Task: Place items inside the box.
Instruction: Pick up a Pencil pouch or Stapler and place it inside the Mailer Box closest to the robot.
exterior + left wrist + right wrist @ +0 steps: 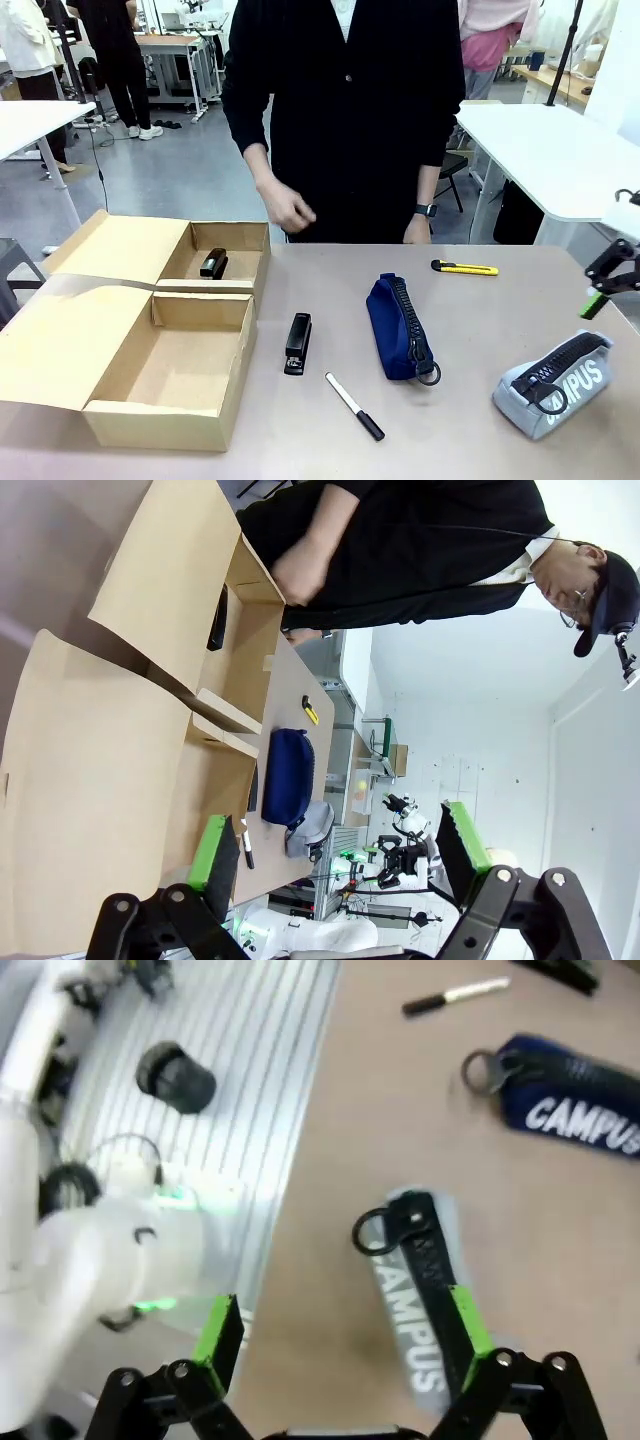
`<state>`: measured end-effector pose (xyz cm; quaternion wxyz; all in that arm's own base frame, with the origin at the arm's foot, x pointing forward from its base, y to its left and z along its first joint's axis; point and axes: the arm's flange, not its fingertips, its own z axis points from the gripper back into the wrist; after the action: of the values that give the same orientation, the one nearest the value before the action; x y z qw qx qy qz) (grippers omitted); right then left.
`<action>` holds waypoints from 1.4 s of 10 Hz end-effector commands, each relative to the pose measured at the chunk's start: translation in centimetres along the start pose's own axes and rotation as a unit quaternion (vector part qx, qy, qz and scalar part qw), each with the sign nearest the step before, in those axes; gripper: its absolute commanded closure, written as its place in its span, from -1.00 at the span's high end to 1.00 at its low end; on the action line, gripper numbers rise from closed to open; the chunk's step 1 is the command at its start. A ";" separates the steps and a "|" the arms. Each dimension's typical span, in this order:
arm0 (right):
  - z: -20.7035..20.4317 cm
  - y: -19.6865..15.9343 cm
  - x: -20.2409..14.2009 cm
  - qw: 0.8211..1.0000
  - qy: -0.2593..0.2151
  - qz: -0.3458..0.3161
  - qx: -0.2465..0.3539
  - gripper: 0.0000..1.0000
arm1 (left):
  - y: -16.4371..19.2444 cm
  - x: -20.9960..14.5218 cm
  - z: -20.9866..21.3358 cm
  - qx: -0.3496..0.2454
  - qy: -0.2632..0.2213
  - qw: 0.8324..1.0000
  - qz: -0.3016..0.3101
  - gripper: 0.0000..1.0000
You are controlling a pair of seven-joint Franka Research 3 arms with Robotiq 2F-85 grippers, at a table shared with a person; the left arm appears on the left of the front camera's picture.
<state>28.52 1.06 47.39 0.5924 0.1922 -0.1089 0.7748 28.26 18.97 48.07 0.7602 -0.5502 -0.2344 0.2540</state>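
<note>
Front view, left part of the beige table: long, shallow brown corrugated cardboard box with two compartments, both flap lids open toward the left. Holds one black stapler in the far compartment. Just right of the box, flat on the table: second black stapler. A little nearer to the robot: white marker with black cap. Further right: navy zip pouch, zipper upward, metal ring at its near end. Beyond it, toward the far edge: yellow utility knife. At the near right corner: grey zip pouch printed "CAMPUS". Above this pouch and apart from it, at the picture's right edge: right gripper. At the far side: person in dark clothing, one hand loosely closed above the table near the box, other hand at the table edge, watch on that wrist.

Right wrist view: right gripper spread wide, grasping nothing. Looks down on the grey zip pouch, placed between the two green pads and closer to one of them.

Left wrist view: left gripper also spread wide, with nothing between its fingers. Hangs beside the box, with the navy zip pouch further off.
</note>
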 end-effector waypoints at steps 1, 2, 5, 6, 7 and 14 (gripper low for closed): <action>0.7 -0.3 -1.8 0.997 -0.032 -0.073 0.020 1.00 | 0.0 0.0 0.2 -0.006 0.002 1.000 -0.010 1.00; 0.7 -0.3 -1.8 0.997 -0.032 -0.073 0.020 1.00 | 0.0 0.0 0.2 -0.006 0.002 1.000 -0.010 1.00; -1.1 1.0 0.3 0.997 0.020 0.072 -0.007 1.00 | 0.0 0.0 0.2 -0.006 0.002 1.000 -0.010 1.00; -1.1 0.7 0.4 0.996 0.055 0.066 -0.035 1.00 | 0.0 0.0 0.2 -0.006 0.002 1.000 -0.010 1.00; -1.4 0.2 0.2 0.991 0.099 0.065 -0.054 1.00 | 0.0 0.0 0.2 -0.006 0.002 1.000 -0.010 1.00; -8.6 -4.2 -1.5 0.980 0.184 0.069 0.025 1.00 | 0.0 0.0 0.2 -0.006 0.002 1.000 -0.010 1.00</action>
<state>33.60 4.12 42.46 0.5321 0.0715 0.0041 0.8437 28.26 19.00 48.07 0.7604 -0.5501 -0.2350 0.2529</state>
